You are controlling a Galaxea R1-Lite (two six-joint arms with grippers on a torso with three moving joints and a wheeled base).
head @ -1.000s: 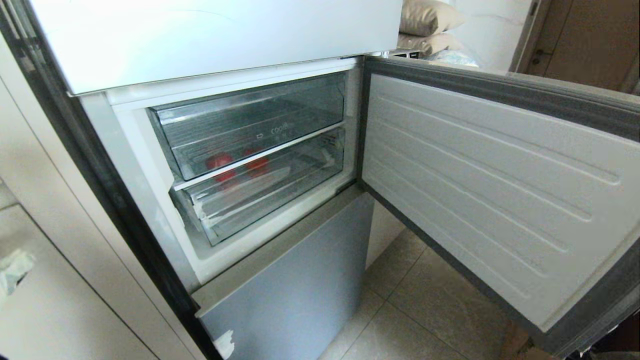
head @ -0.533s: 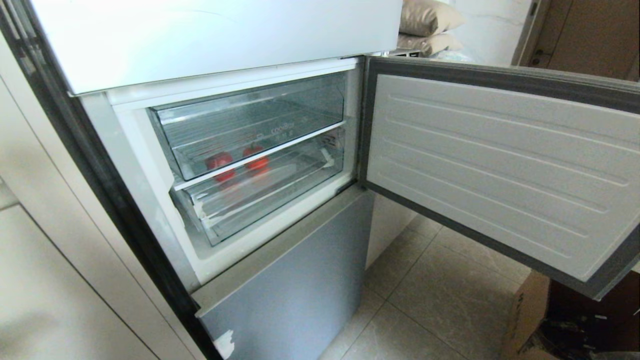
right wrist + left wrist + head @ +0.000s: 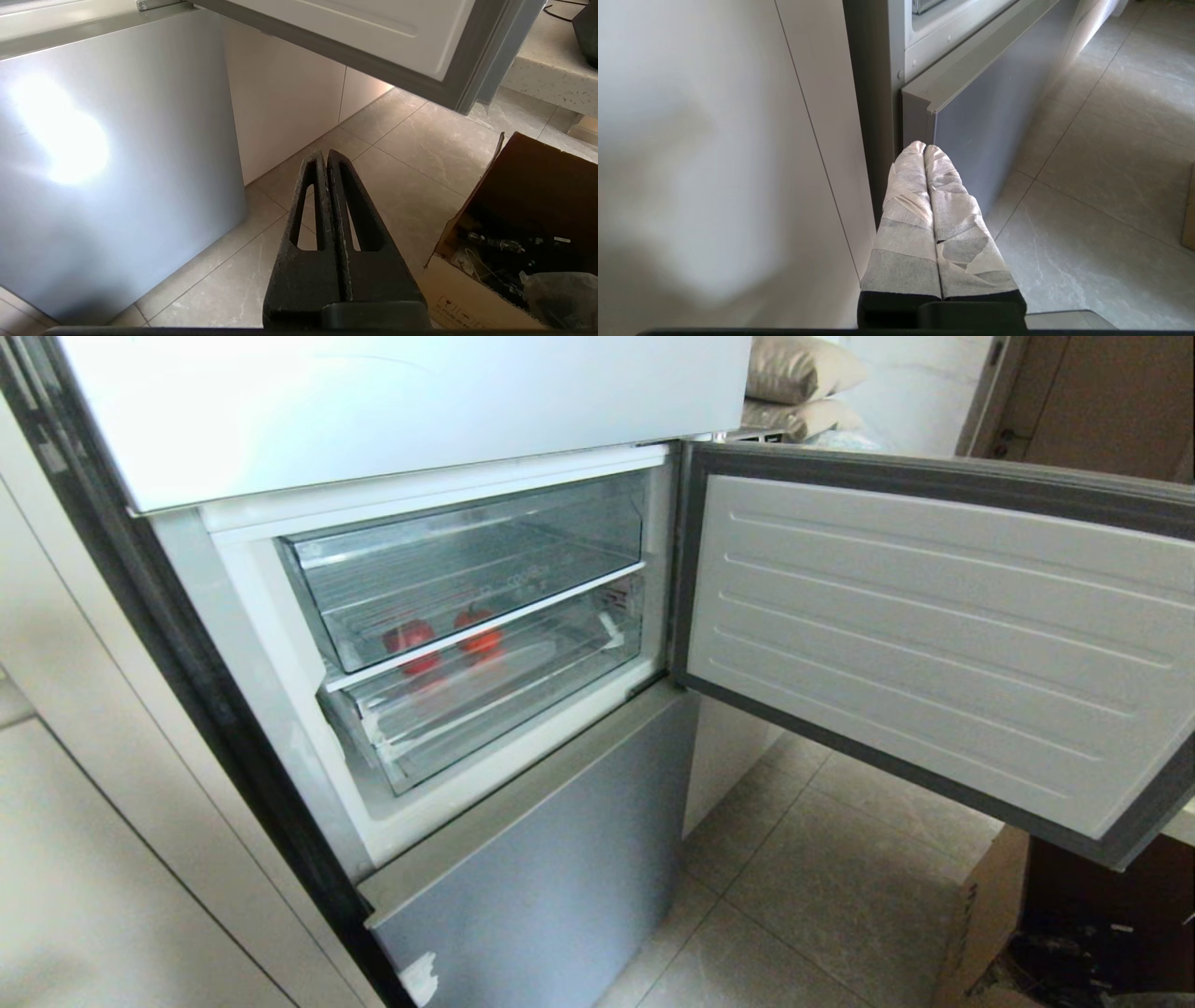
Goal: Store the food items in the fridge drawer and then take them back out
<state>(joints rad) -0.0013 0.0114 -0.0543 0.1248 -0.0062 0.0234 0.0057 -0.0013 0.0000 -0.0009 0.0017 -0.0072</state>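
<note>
A home kitchen: open fridge point(image 3: 523, 644), tiled floor point(image 3: 822, 887), cabinets point(image 3: 112, 877)

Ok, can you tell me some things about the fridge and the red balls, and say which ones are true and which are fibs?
1. Two red food items sit inside the fridge, behind the clear drawers. True.
2. The fridge door is shut. False: it stands swung open to the right.
3. The left gripper holds a red item. False: its taped fingers are pressed together on nothing, low beside the fridge's grey bottom panel.
4. The right gripper is shut and empty, above the floor tiles. True.
5. A cardboard box stands on the floor near the right gripper. True.
</note>
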